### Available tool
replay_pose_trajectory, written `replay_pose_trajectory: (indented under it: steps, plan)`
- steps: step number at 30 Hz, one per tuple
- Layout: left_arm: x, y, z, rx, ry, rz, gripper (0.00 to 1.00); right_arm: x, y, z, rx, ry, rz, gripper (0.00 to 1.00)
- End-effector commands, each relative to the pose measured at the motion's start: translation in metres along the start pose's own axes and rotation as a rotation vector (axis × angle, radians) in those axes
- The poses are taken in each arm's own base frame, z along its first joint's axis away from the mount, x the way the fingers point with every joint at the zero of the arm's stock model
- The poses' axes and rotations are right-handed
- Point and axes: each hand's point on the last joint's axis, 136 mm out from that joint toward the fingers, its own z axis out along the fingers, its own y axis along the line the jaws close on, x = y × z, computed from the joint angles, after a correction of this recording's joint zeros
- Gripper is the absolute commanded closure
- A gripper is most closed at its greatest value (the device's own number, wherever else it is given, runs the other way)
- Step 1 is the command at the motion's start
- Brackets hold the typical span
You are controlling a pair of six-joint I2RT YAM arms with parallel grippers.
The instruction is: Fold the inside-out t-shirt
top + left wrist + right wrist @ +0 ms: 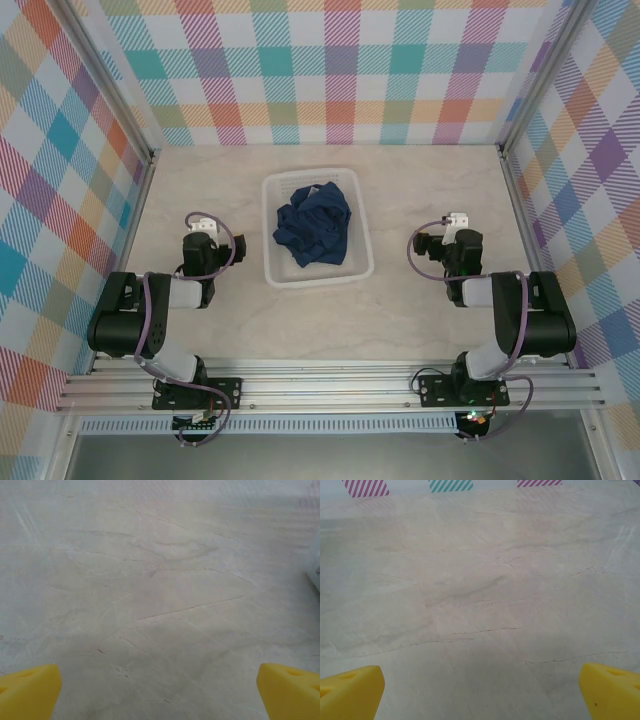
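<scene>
One basket [275, 276] — crumpled t-shirt [314, 224] inside

A: How did the two arms look from the top?

B: The left arm [135, 325] and the right arm [535, 325] were both black, with thick round joints. Each one stood on a flat black plate [215, 388] near the bottom edge of the frame.

A: Were there cables?

B: Yes. A thin purple cable [148, 310] ran in loops along each arm.

A: And the ends?

B: The left gripper [203, 222] and the right gripper [458, 218] each carried a small white part. In the wrist views, the left fingers [27, 692] and the right fingers [350, 692] were bright yellow wedges with rounded corners, in the lower corners of the frame.
</scene>
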Motion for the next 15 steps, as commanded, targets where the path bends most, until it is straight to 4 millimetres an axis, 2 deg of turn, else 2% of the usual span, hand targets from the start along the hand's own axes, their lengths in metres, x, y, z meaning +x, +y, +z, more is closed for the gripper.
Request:
replay_pose_trajectory:
  steps: [1, 15]
  plan:
    - [-0.0113, -0.0050, 0.0014, 0.010, -0.041, 0.015, 0.00, -0.0118, 0.0033, 0.0015, -0.019, -0.036, -0.011, 0.00]
    - [-0.0119, -0.0048, 0.0014, 0.010, -0.043, 0.013, 0.00, -0.0116, 0.0043, 0.0022, -0.035, -0.029, -0.004, 0.00]
